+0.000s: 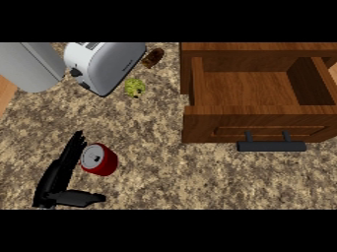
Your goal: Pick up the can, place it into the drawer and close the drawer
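Observation:
A red can [99, 159] with a silver lid stands upright on the speckled counter at the lower left. My left hand [58, 174] rests right beside it on its left, fingers straight and touching the can's side, thumb [81, 198] stretched out below the can. The wooden drawer [262, 120] stands pulled open at the upper right, its inside bare, with a dark handle [271, 145] on its front. My right hand does not show.
A silver toaster [102, 64] stands at the top left beside a grey appliance [22, 64]. A small green item [135, 88] and a brown item [153, 57] lie near the toaster. Wooden floor shows past the counter's left edge.

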Action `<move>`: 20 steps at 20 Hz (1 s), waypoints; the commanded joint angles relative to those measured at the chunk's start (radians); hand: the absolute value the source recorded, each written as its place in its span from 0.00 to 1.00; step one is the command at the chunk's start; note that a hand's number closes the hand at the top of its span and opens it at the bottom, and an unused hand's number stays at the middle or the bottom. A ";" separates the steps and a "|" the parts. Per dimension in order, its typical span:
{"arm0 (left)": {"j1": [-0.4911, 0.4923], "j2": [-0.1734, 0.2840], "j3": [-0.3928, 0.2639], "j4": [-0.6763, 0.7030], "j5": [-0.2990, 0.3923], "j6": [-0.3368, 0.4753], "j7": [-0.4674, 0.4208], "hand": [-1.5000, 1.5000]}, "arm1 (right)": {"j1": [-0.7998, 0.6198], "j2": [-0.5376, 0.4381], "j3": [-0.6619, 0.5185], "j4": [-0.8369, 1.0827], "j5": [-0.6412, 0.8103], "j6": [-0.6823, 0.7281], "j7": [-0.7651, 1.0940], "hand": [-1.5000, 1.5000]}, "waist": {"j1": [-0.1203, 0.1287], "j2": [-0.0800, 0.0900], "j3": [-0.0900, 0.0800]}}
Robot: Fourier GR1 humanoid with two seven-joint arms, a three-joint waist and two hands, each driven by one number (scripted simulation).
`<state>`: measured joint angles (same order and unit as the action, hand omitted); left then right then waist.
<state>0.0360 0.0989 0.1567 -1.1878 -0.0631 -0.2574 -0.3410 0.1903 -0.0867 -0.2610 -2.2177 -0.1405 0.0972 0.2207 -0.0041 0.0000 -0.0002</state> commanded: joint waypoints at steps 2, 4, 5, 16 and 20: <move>-0.067 0.009 0.022 0.103 0.003 0.031 -0.021 0.00 | 0.081 0.041 -0.003 -0.067 0.008 0.021 -0.002 0.00 | -0.001 -0.001 0.000; -0.099 0.035 0.040 0.218 0.003 0.010 -0.105 0.00 | 0.025 -0.023 -0.070 -0.079 -0.058 0.036 0.072 0.00 | -0.001 0.000 0.000; -0.125 0.003 0.024 0.294 -0.025 0.046 -0.139 0.00 | 0.032 0.002 -0.050 -0.044 -0.031 0.041 0.022 0.00 | -0.002 0.000 0.000; -0.339 0.058 0.051 0.619 -0.018 0.008 -0.302 0.00 | -0.049 0.026 -0.007 -0.004 0.040 0.010 0.040 0.00 | -0.003 0.001 0.000; -0.340 -0.001 -0.012 0.631 -0.069 0.030 -0.328 0.00 | -0.100 -0.012 -0.041 0.007 0.006 0.008 0.076 0.00 | -0.003 0.002 0.000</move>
<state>-0.2758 0.1390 0.1818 -0.6166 -0.0993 -0.2373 -0.6253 0.1223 -0.0853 -0.2868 -2.2407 -0.1217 0.1046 0.2943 -0.0065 0.0008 -0.0004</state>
